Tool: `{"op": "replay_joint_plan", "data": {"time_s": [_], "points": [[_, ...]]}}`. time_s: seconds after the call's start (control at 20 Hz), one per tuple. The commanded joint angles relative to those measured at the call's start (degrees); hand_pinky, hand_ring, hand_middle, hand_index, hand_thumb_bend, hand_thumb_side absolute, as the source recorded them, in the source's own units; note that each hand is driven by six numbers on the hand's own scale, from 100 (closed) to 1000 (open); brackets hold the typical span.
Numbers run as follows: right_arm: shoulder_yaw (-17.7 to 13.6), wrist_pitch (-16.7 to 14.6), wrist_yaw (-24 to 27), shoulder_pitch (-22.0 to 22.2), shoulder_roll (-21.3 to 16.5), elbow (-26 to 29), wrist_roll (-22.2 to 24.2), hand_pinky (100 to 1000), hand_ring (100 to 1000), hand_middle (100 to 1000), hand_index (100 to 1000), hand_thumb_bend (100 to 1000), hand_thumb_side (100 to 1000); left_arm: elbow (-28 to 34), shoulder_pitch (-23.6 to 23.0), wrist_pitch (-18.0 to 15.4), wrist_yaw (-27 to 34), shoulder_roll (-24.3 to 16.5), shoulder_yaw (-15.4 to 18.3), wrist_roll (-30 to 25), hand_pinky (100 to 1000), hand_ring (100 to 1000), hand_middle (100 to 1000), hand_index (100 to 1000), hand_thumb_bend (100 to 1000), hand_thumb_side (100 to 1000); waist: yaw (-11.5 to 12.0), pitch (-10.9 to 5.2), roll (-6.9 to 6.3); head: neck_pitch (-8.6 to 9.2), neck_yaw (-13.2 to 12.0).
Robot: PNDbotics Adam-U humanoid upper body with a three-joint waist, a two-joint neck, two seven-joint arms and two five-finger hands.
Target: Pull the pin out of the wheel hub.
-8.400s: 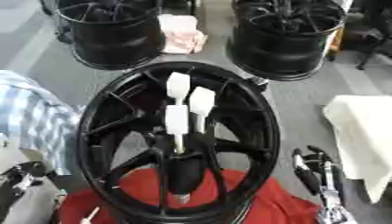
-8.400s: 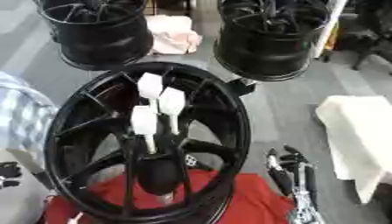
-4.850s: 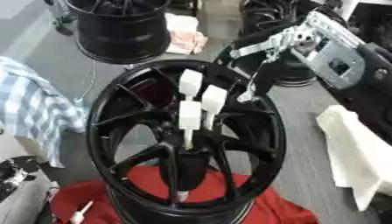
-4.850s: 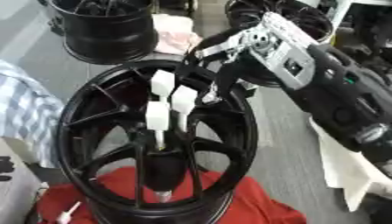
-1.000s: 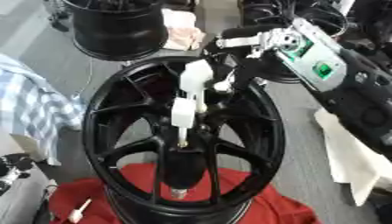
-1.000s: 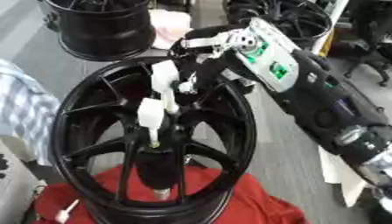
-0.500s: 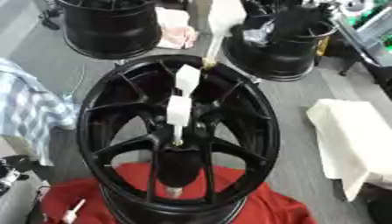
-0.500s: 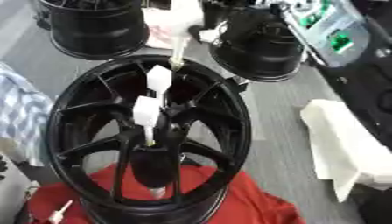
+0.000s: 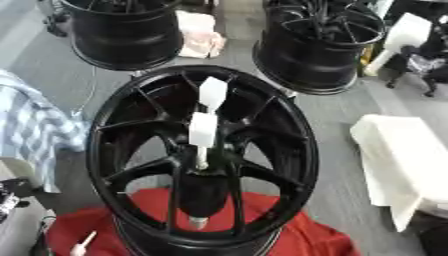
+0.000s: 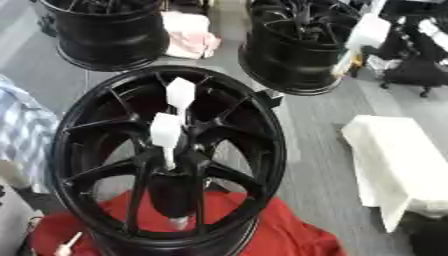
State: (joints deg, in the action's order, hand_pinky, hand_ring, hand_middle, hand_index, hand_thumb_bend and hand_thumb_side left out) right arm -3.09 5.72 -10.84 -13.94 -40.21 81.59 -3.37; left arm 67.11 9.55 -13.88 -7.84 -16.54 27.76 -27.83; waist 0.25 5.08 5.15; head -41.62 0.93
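Swung clear to the upper right, the right hand (image 9: pixel 427 49) now has the pulled pin (image 10: pixel 367 27) beside it, over a rear wheel (image 9: pixel 324 45). I cannot tell how it grips. Two white pins (image 9: pixel 203 129) stand upright in the wheel hub (image 9: pixel 118 130). For the next one, pinch low on the head and draw straight along its axis, without snagging a spoke. The left hand (image 9: pixel 10 195) sits at the lower left edge, state unclear.

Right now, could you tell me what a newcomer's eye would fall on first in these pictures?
The big black wheel in the middle, resting on a red cloth, catches the eye first. Two white pins stand up from its hub. Behind it are two more black wheels, and at the far right a robot hand holds a white pin up beside the right one.
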Motion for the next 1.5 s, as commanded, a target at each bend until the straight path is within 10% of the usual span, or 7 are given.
{"op": "replay_joint_plan", "data": {"time_s": [0.05,0.45,0.95,1.5], "points": [[-4.83,1.81,-3.43,2.83,4.07,-5.15,-6.60,810,809,833,932,340,506,0.98,0.73,-0.13,0.48,-1.57,0.55,0.42,711,739,657,760,470,590,-0.16,-0.33,-0.33,0.84,-0.32],[-2.85,-3.38,-0.83,2.68,14.98,-9.15,-24.25,783,756,774,900,307,540,0.63,1.16,-0.23,0.64,-1.10,0.28,0.26,711,740,657,761,470,590,0.17,-0.19,-0.98,0.80,0.53],[2.96,-10.65,-1.98,0.09,29.06,-11.85,-28.67,732,683,677,847,213,506,0.08,1.79,-0.35,1.10,-0.43,-0.09,-0.02,710,741,658,760,470,591,0.29,0.41,-2.08,1.34,0.93],[6.46,-14.87,2.38,-0.30,29.53,-15.82,-28.45,716,648,641,828,177,501,-1.09,1.47,-1.15,1.89,-0.71,-0.29,-0.10,711,743,658,760,473,593,-0.33,0.57,-2.76,1.84,0.66]]}}
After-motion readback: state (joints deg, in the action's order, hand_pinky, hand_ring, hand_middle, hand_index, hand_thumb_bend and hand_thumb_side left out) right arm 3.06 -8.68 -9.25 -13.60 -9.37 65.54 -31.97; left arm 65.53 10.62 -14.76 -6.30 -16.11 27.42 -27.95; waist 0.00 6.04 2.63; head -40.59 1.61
